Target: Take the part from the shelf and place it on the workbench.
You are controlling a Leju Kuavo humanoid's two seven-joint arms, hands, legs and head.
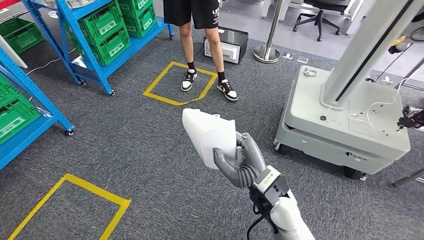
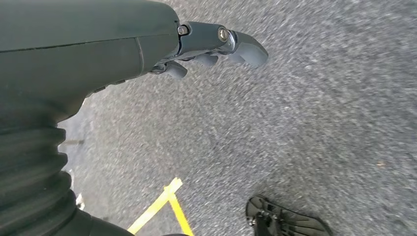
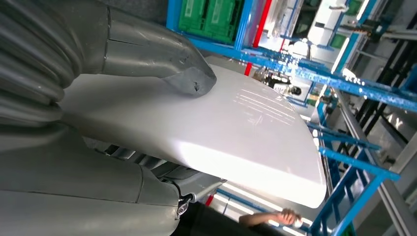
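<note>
Right hand [image 1: 243,161], grey, many-fingered: nearest the head camera, raised in front of the body, thumb [image 3: 189,78] pressed on the upper face of the white glossy moulded plastic shell part [image 1: 209,134], darker fingers underneath. The part is clamped between them at its near end.

The part is off the shelf and carried in the air over the grey carpet [image 1: 150,150], well short of any workbench.

Handling, judged: thin, hollow, probably light; stiff enough to hold its shape. The gloss suggests it is slippery, so a grip across the near end with the thumb on top seems right.

Look: smooth, rounded, wedge-like, with bright highlights.

Left hand [image 2: 216,46]: hangs over the carpet, holding nothing, fingers loosely apart.

A person's trainers [image 1: 207,83] lie beyond the part, on the yellow tape square [image 1: 165,82].
</note>
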